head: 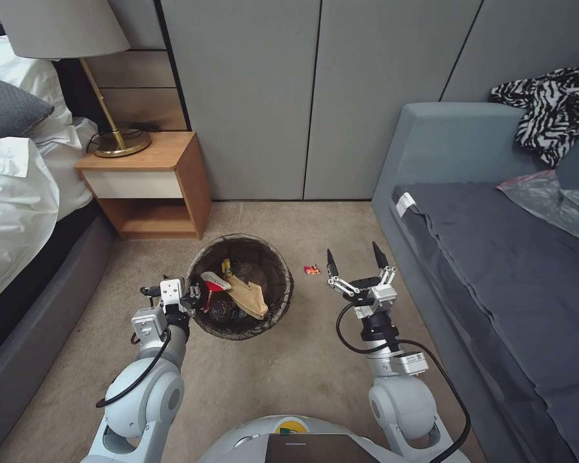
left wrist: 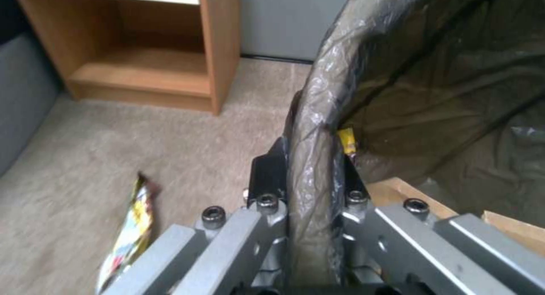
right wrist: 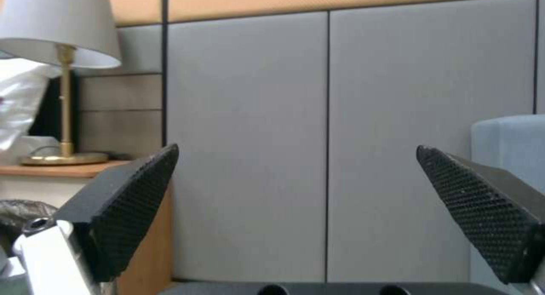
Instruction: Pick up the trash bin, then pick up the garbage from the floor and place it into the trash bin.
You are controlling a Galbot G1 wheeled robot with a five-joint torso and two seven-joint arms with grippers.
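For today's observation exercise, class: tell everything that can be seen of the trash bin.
The trash bin is small and round, lined with a dark crinkled plastic bag folded over its rim. It is held upright above beige carpet near the wooden nightstand. Inside lie a tan paper bag, a red-and-white cup and a yellow wrapper. The left gripper is shut on its near-left rim, one finger inside, one outside.

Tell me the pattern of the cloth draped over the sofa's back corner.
The cloth has black-and-white zebra-like stripes, clearest in the head view, on the sofa.
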